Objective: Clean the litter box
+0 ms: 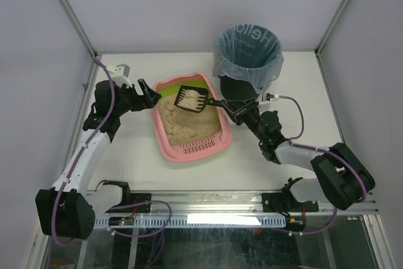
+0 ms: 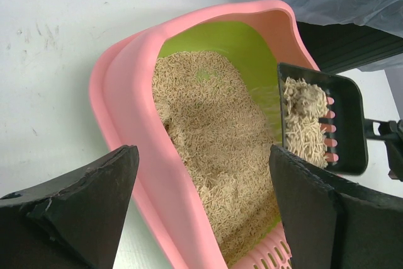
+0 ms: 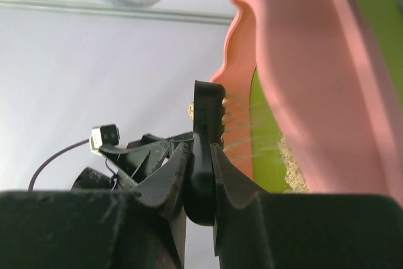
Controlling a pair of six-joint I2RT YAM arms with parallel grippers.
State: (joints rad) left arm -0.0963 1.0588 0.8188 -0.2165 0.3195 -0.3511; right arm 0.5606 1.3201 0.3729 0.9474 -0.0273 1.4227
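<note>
The pink litter box (image 1: 165, 146) with its lime-green inner wall lies mid-table, holding beige litter (image 1: 179, 124). My right gripper (image 1: 234, 110) is shut on the handle of a black slotted scoop (image 1: 192, 100), which hangs over the box's far end loaded with litter and a greyish clump (image 2: 308, 96). In the right wrist view the fingers (image 3: 173, 168) pinch the scoop handle (image 3: 201, 174), and fine litter streaks fall from the slots. My left gripper (image 1: 148, 94) is open at the box's left far rim. In its wrist view that pink rim (image 2: 132, 124) runs between the jaws, and whether they touch it is unclear.
A round black bin (image 1: 247, 55) lined with a blue bag stands just behind the box at the right. White walls and metal frame posts (image 1: 69, 11) close in the table. The slotted pink ledge (image 1: 201, 148) is at the box's near end.
</note>
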